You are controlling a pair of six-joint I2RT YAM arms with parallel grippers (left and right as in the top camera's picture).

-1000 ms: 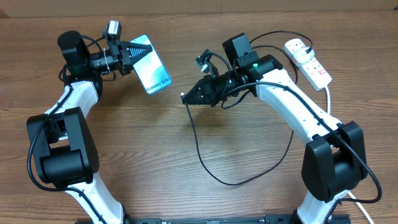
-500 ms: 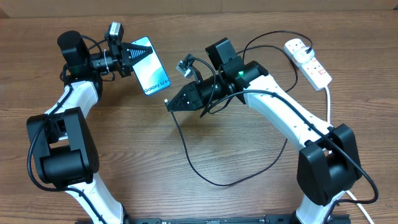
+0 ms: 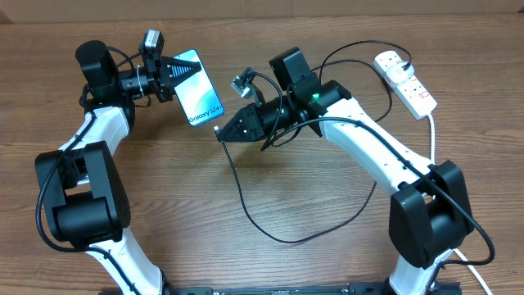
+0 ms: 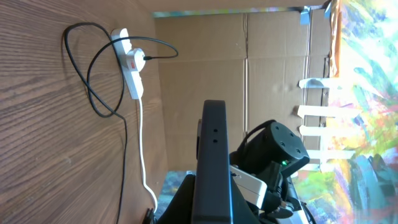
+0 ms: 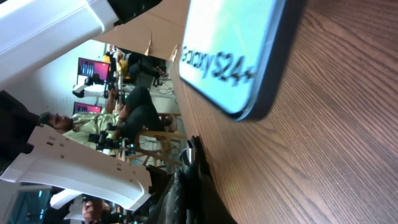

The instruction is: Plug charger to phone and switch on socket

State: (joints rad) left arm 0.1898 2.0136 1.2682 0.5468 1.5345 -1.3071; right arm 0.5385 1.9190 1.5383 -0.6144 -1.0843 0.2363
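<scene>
The phone (image 3: 199, 92), its cyan screen reading "Galaxy S24", is raised above the table with my left gripper (image 3: 182, 70) shut on its upper end. In the left wrist view its dark edge (image 4: 214, 143) stands between the fingers of the left gripper (image 4: 214, 182). My right gripper (image 3: 223, 133) is shut on the charger's connector tip (image 3: 218, 131), which lies just off the phone's lower end. In the right wrist view the tip (image 5: 190, 152) pokes out of the right gripper (image 5: 191, 170), a short gap away from the phone (image 5: 239, 50). The charger cable (image 3: 278, 236) loops across the table to the socket (image 3: 406, 81).
The socket's thick white cord (image 3: 432, 123) runs down the right side past the right arm's base. In the left wrist view the socket (image 4: 132, 68) lies near a cardboard wall (image 4: 249, 62). Wooden table (image 3: 188, 213) lies bare between the arms.
My right gripper has carried the connector tip leftward, from the table's middle up close to the phone's lower end. The left gripper and the phone have barely moved.
</scene>
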